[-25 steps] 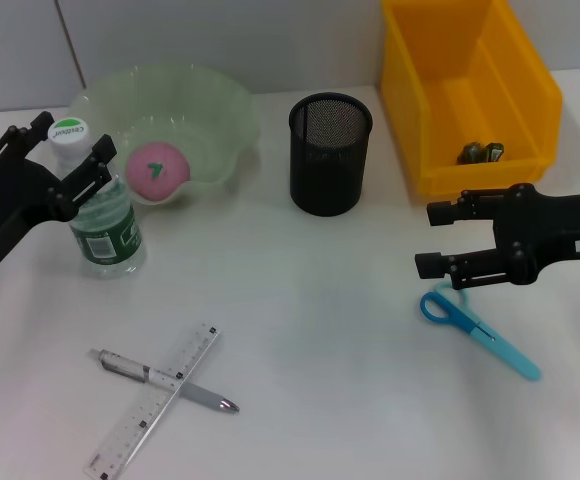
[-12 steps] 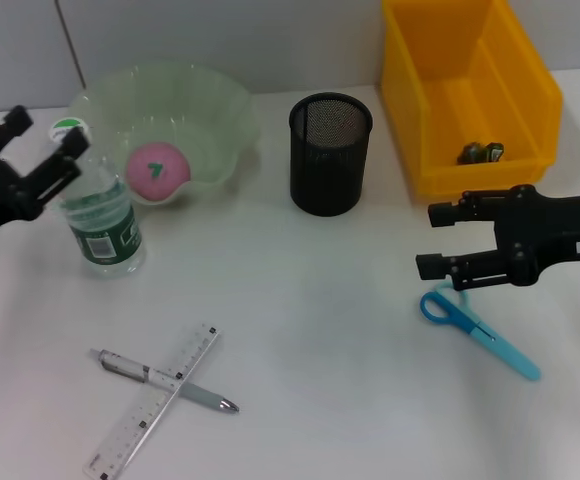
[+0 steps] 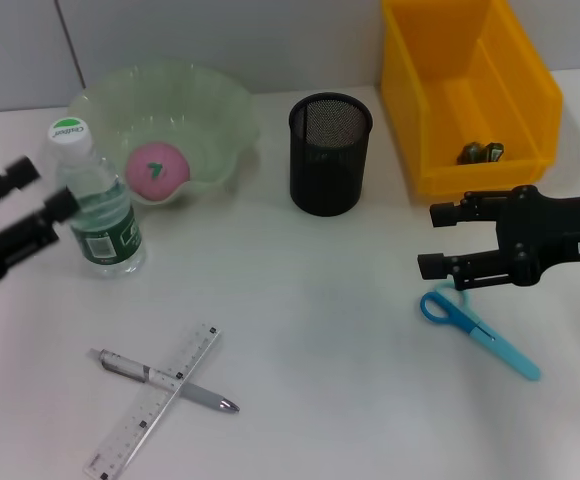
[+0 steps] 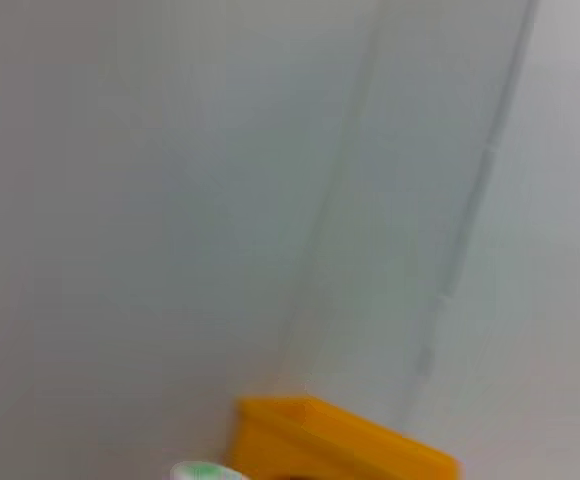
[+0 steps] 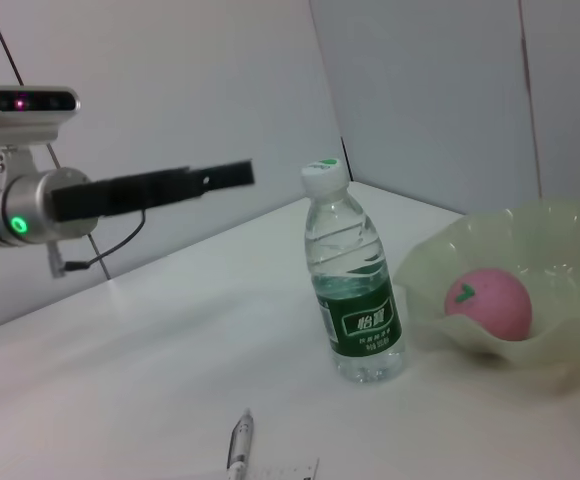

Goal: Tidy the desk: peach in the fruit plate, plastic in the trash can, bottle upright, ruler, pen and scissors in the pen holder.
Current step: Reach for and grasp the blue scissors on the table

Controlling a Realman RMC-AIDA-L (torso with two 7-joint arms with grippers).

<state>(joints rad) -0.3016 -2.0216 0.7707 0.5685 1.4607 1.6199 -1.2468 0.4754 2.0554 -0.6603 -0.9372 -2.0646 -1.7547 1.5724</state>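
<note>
From the head camera, the bottle stands upright on the counter, just beside the green fruit plate that holds the peach. The left claw sits beside the bottle with its fingers spread and gripping nothing. The right claw hovers, spread wide, just above the scissors. The ruler lies crossed over the pen, the pen holder stands mid-counter, and crumpled plastic lies in the yellow trash can. The left wrist camera shows only the bottle's cap and the trash can's edge. The right wrist camera shows the bottle free-standing, the left claw apart from it.
</note>
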